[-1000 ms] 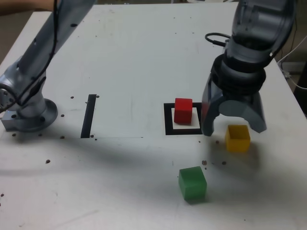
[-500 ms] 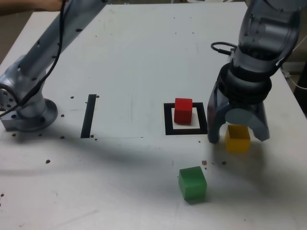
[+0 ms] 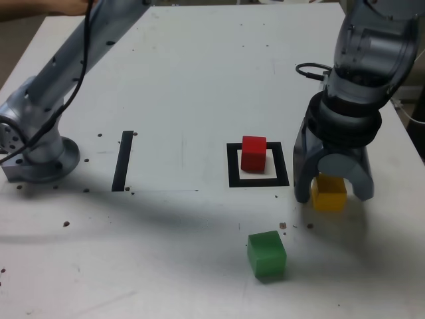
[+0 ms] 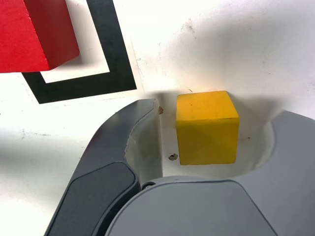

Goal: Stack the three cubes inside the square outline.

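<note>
The red cube [image 3: 253, 153] [image 4: 34, 29] stands inside the square outline [image 3: 232, 174] [image 4: 108, 44]. To the exterior view's right of the outline, the yellow cube [image 3: 329, 196] [image 4: 206, 128] rests on the table. My gripper [image 3: 332, 195] [image 4: 221, 112] is lowered around it, one finger on each side. It is open, and the wrist view shows a small gap between the cube and each finger. The green cube [image 3: 267, 254] lies alone nearer the table's front edge.
A straight black strip [image 3: 123, 161] lies at the exterior view's left, near the arm's base [image 3: 40, 156]. A person's hand [image 3: 46, 6] shows at the top left corner. Cables [image 3: 408, 80] hang off the table's right edge. Dark specks dot the white tabletop [image 3: 186, 86].
The gripper has come down over the yellow cube. Its fingers have narrowed toward the cube's sides. No cube has moved.
</note>
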Robot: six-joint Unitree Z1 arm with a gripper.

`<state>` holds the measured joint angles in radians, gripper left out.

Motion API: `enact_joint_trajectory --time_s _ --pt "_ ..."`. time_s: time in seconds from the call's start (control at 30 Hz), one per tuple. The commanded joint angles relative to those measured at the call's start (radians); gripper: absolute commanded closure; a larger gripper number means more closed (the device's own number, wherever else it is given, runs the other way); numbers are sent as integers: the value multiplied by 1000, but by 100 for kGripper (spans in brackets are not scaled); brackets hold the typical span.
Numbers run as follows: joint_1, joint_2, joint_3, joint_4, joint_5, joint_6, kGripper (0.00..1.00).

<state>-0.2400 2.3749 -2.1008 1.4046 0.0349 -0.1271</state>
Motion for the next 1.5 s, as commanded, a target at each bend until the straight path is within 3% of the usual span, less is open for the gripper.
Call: enact_joint_trajectory --time_s 0.0,0.27,0.5,0.57,0.97,1.2,1.47 --pt "1 6 -1 -13 -4 -5 46" --pt "1 3 29 -55 -12 -9 50" --pt "1 -6 45 -90 -11 -9 79" --pt "1 -8 51 -105 -10 -8 83" --pt "1 -49 69 -101 -2 -7 83" --pt "22 -203 137 -33 40 26 83" --pt "81 -363 276 20 47 109 83"
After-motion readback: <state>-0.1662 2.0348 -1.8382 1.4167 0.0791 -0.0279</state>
